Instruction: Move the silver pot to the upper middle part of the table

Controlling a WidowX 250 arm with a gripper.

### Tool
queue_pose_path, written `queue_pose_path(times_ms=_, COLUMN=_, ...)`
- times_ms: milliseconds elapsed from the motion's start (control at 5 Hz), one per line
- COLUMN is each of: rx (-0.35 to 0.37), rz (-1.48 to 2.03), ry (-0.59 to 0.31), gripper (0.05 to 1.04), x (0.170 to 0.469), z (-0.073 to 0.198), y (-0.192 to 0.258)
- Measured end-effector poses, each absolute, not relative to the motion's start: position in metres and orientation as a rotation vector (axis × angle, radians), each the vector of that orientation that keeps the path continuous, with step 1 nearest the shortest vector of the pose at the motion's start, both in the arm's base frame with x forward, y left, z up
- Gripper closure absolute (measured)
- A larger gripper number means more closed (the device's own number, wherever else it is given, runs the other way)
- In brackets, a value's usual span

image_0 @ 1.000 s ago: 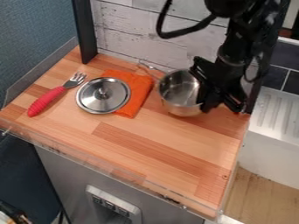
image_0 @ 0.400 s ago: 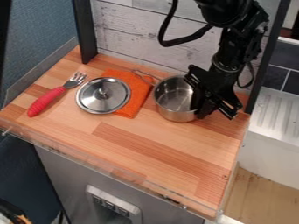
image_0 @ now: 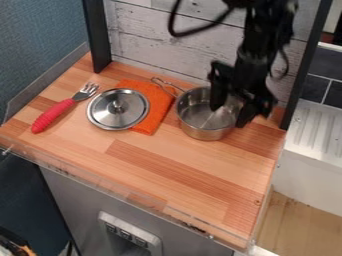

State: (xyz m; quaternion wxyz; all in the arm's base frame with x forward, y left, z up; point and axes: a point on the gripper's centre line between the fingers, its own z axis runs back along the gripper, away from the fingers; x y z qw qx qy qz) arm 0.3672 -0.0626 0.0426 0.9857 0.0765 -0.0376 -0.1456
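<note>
1. Evidently the relation that counts is between claw (image_0: 228,117) and pot (image_0: 200,131): the claw hangs over the pot's side farther from the lid (image_0: 127,118), so most of the pot lies on the lidward side of it.
2. The claw is open, its fingers parted, with one reaching down within the pot's mouth and the other near its outer side. Whether either touches the metal cannot be told.
3. The pot stands upright on the counter (image_0: 167,175), to the right of the lid, beyond the orange cloth (image_0: 161,102).
4. Its long axis runs from the bowl out along the handle (image_0: 179,88), which points back and toward the lid's side, ending over the cloth.
5. Any further shift would probably need the robot to close on the wall or push from inside; pushing toward the lid could drive the handle across the cloth.
</note>
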Motion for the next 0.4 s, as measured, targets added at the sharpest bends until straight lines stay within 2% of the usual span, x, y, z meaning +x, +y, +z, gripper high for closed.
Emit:
queue_pose_path(times_ms=200, rx=0.119, rz=-0.260, ry=-0.065, gripper=0.070, x=0.3621, z=0.0497, y=-0.0579)
queue_pose_path(times_ms=400, rx=0.090, rz=-0.237, ry=-0.043, gripper=0.075, x=0.3594, z=0.0487, y=-0.0531)
